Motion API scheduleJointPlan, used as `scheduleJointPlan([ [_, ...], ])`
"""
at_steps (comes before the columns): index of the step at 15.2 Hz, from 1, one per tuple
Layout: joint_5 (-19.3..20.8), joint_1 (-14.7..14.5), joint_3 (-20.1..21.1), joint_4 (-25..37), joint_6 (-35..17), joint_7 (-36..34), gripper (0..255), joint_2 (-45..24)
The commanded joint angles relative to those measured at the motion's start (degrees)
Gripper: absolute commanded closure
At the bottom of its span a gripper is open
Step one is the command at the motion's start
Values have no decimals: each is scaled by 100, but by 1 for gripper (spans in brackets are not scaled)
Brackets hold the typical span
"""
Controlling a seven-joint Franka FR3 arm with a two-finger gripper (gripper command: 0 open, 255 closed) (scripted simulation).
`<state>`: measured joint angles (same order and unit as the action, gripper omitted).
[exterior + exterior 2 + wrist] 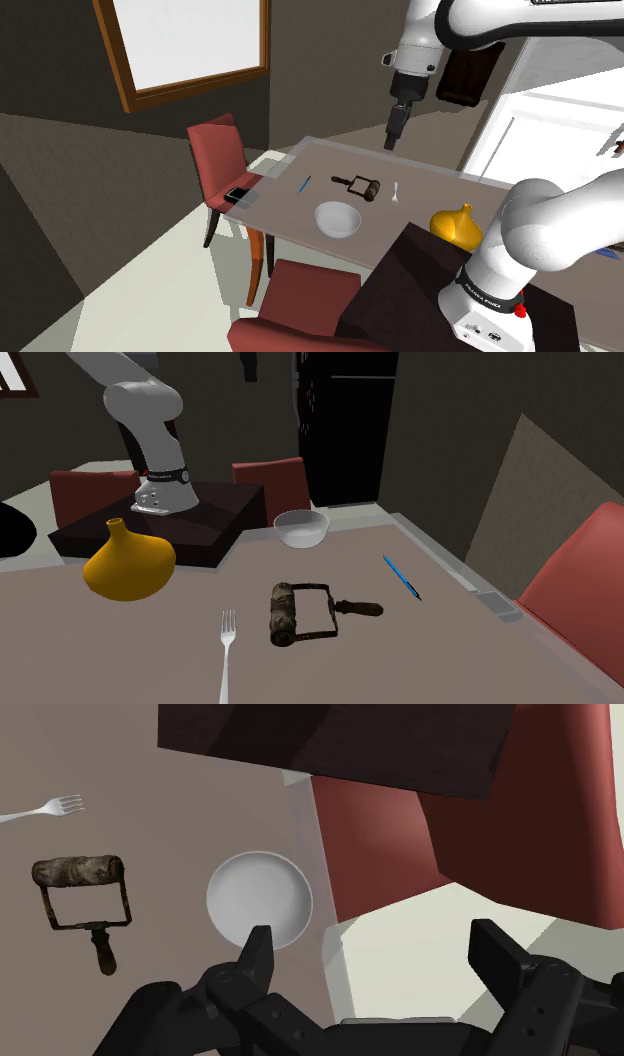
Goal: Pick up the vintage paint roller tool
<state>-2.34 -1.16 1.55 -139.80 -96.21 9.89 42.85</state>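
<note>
Two black fingers [258, 949] of the tool [391, 143] stand wide apart with nothing between them as the white arm holds the tool high above the pale surface [440, 190], clear of everything lying on it. Below the tool and somewhat toward the stand [420, 270], the paint roller [360, 186] lies flat on the surface, untouched; the second exterior view shows its worn brown drum [283, 614], a dark wire frame and a dark handle [360, 609] pointing toward a blue pen [401, 576]. In the wrist view the paint roller [82, 894] sits well off to the outer side of one finger, apart from it, with its handle pointing back toward the tool. A white bowl [260, 899] lies nearer the tool than the roller does, appearing just past that same fingertip, close to the edge of the surface. A silver fork [226, 652] rests beyond the roller's drum end, farther from the tool than the bowl. A yellow gourd-shaped vase [455, 226] stands next to the stand, well apart from the tool. Red chairs [220, 155] are drawn up at the side of the surface under the tool's open fingers.
</note>
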Motion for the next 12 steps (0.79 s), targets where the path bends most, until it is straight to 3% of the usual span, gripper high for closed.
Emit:
scheduleJointPlan([
  [1, 0, 0, 0, 0, 0, 0, 0, 0],
  [12, 574, 445, -582, -598, -2103, 596, 0, -1330],
])
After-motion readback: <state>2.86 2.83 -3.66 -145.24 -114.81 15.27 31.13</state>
